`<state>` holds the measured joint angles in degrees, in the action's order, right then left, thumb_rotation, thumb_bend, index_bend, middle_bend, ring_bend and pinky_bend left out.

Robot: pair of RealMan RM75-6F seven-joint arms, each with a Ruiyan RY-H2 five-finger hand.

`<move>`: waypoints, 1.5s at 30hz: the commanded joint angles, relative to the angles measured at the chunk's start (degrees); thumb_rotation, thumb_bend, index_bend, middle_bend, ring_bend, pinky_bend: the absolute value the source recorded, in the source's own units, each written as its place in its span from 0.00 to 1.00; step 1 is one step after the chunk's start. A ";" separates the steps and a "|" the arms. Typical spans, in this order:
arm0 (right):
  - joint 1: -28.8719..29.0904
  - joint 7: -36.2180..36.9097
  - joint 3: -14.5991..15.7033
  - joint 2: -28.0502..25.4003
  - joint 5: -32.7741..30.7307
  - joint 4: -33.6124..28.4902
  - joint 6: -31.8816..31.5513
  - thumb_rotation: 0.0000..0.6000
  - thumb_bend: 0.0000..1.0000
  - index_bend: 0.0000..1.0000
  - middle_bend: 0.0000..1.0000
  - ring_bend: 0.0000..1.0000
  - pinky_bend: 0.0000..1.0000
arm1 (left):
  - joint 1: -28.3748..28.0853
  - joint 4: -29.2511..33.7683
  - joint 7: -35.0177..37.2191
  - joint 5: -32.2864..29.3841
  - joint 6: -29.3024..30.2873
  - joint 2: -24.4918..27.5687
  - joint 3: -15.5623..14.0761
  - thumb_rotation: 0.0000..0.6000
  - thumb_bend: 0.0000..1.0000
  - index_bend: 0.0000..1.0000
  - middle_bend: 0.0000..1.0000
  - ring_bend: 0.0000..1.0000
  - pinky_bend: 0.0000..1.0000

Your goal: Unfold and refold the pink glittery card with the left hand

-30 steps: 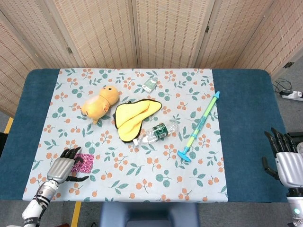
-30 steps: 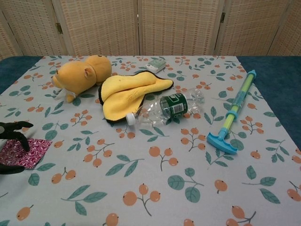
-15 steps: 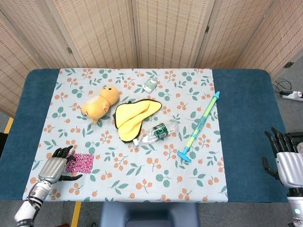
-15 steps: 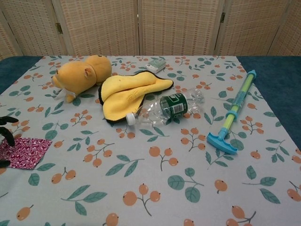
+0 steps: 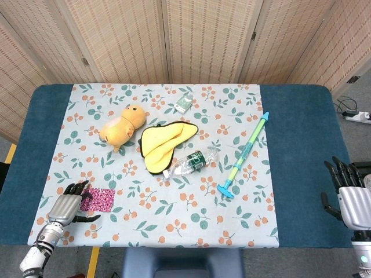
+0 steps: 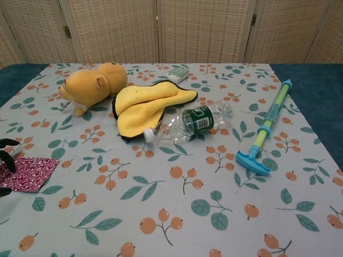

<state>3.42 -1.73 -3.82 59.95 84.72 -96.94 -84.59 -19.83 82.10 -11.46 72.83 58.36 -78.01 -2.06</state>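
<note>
While my left hand [image 5: 65,205] sits at the near left corner of the surface [image 5: 301,145], its dark fingers [image 5: 74,188] are spread apart and hold nothing, their tips reaching just over the left edge of the flat pink glittery card [image 5: 98,199]. That card lies on the floral tablecloth [image 5: 174,226] beside my palm, flat as far as I can tell; in the chest view only my fingertips [image 6: 6,143] show at the frame edge, next to the card [image 6: 27,173]. Further right and farther back lies an orange plush duck toy [image 5: 120,124] on its side, then a yellow cloth with a dark border [image 5: 161,142]. A small green and white box [image 5: 184,104] rests near the far edge. A clear plastic bottle with a green label [image 5: 192,162] lies on its side, touching the cloth's near edge; I cannot tell whether anything is in it. A long green and blue plastic pump tube [image 5: 244,154] lies at a slant. My right hand [image 5: 346,196] hangs off the right edge of the surface, fingers parted and empty.
</note>
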 commanded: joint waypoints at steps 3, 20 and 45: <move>0.02 -0.09 -0.05 -0.04 0.06 -0.09 -0.07 1.00 0.52 0.00 0.00 0.00 0.00 | 0.69 -0.53 -0.08 -1.51 0.17 0.42 0.31 0.37 0.13 0.34 0.00 0.00 0.00; -0.07 0.24 0.00 0.05 0.14 0.18 -0.17 1.00 0.52 0.00 0.00 0.00 0.00 | 1.37 1.74 -0.51 -0.24 2.65 1.69 0.97 0.37 0.13 0.34 0.00 0.00 0.00; 0.12 0.20 -0.04 0.02 -0.27 0.22 0.45 1.00 0.52 0.00 0.00 0.00 0.00 | 0.81 2.25 -2.43 -1.46 0.85 0.54 0.34 0.37 0.13 0.34 0.00 0.00 0.00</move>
<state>3.54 -1.54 -3.87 59.96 84.46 -96.73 -84.14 -19.11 84.35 -14.00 71.42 59.14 -77.57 -1.71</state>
